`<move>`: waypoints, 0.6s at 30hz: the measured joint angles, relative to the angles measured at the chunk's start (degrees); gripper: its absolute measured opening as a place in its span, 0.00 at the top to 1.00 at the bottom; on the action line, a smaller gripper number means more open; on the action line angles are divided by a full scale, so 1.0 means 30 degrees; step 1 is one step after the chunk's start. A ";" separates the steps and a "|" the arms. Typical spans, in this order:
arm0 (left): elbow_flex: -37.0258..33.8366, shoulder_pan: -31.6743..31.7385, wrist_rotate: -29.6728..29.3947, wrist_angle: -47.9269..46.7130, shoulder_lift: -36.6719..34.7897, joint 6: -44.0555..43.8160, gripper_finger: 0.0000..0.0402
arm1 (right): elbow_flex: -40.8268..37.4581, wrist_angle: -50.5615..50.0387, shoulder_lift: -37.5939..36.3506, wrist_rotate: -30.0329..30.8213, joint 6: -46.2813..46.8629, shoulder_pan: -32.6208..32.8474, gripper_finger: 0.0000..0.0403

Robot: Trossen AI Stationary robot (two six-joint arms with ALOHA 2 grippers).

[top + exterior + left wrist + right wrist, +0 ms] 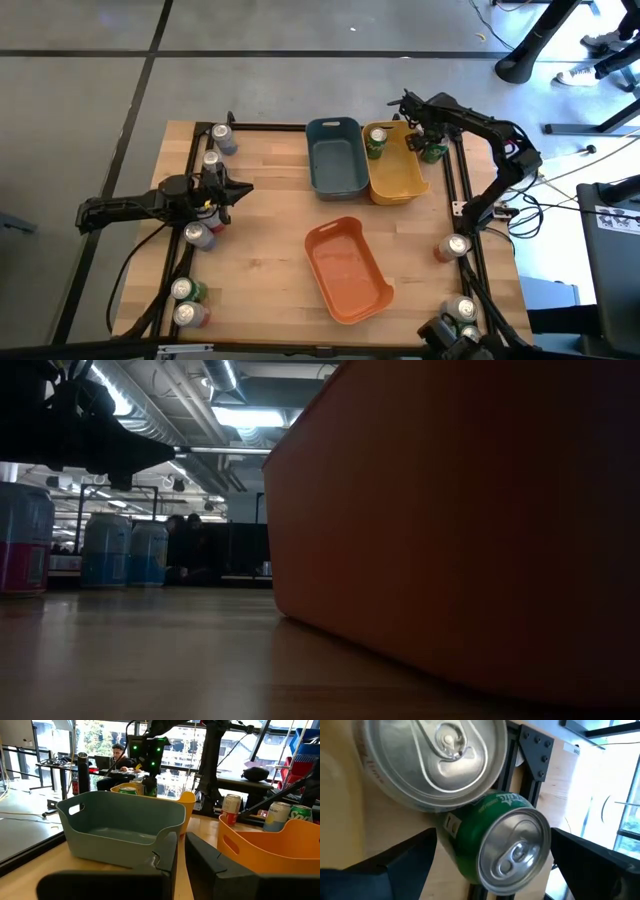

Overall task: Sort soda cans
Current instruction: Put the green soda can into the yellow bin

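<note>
Right tool (432, 147) upper right of frame, over yellow bin (398, 180) far edge, fingers spread either side of green can (495, 850), not clenched. Best: lower around can outside bin, close on it, then lift it into bin beside other can (377, 140). Left tool (236, 189) mid-left over counter (270, 250), fingers nearly together, empty.

Your low view is dim, backlit by ceiling lights (235, 415); the cans (507, 845) stand in the background at the left.
</note>
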 joint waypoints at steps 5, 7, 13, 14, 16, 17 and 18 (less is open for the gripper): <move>0.0003 -0.0007 0.0000 0.0007 0.0000 0.0000 0.93 | 0.0000 0.0092 0.0225 -0.1380 -0.0678 -0.0013 0.06; 0.0006 -0.0002 0.0000 0.0012 0.0000 0.0000 0.93 | 0.0000 0.0245 0.0251 -0.2581 -0.1154 -0.0007 0.06; 0.0007 -0.0002 0.0000 0.0015 0.0000 0.0007 0.93 | 0.0000 0.0613 0.0258 -0.4332 -0.2095 0.0000 0.06; 0.0007 -0.0007 0.0000 0.0015 -0.0004 0.0049 0.93 | 0.0000 0.0633 0.0258 -0.4436 -0.2122 -0.0003 0.06; 0.0004 -0.0005 0.0000 0.0015 -0.0005 0.0051 0.93 | 0.0000 0.0649 0.0258 -0.4444 -0.2289 0.0000 0.06; 0.0003 -0.0003 0.0000 0.0015 -0.0007 0.0058 0.93 | 0.0000 0.0655 0.0258 -0.4452 -0.2472 0.0000 0.06; 0.0007 -0.0002 0.0000 0.0015 -0.0006 0.0058 0.93 | 0.0000 0.0648 0.0258 -0.4463 -0.2525 0.0000 0.07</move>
